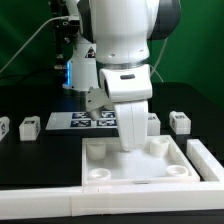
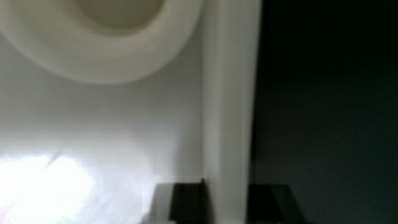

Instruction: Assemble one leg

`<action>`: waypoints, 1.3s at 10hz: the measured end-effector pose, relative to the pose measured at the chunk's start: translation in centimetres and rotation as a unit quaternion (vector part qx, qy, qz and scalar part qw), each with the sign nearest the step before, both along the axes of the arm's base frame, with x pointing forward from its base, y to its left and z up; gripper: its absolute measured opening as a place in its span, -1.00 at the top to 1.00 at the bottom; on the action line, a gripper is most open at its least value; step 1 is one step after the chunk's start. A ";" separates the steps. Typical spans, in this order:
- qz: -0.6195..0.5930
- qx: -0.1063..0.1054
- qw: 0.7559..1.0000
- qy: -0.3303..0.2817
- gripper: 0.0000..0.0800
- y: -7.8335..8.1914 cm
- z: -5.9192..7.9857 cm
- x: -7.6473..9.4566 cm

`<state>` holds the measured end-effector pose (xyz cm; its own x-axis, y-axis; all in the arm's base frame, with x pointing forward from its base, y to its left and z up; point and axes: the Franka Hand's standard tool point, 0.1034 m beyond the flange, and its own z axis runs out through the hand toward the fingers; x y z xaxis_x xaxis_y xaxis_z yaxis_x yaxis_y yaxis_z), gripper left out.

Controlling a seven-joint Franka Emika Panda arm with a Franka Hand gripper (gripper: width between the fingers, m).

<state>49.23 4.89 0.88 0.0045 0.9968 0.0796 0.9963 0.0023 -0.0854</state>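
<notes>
Leg [image 2: 231,100], small white plastic block-shaped post: we note it upright on the table behind the large white square tray, whose side wall is between the dark fingers [image 2: 183,205] of the hand [image 1: 131,142], which looks closed on it. Probably light, rigid, slick; we favour gripping its flat sides.

White: the tray [image 1: 125,168], the leg [image 2: 231,110], the arm [image 1: 120,40], with a dark band near its wrist. Black table [image 1: 40,160]. Black-and-white square tags on the marker board [image 1: 85,121] and the spare blocks [image 1: 28,126]. Green backdrop [image 1: 20,40]; blue glow [image 1: 70,72].
</notes>
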 end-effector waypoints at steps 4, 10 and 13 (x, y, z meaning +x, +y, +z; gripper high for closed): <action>-0.012 0.001 1.000 0.002 0.81 1.9 -0.3 0.4; -0.026 -0.003 1.000 0.003 0.80 2.4 -0.4 0.3; -0.027 -0.003 1.000 0.000 -0.19 2.3 -0.2 0.5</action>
<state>49.69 7.22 0.66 0.0578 0.9957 0.0730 0.9950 -0.0515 -0.0851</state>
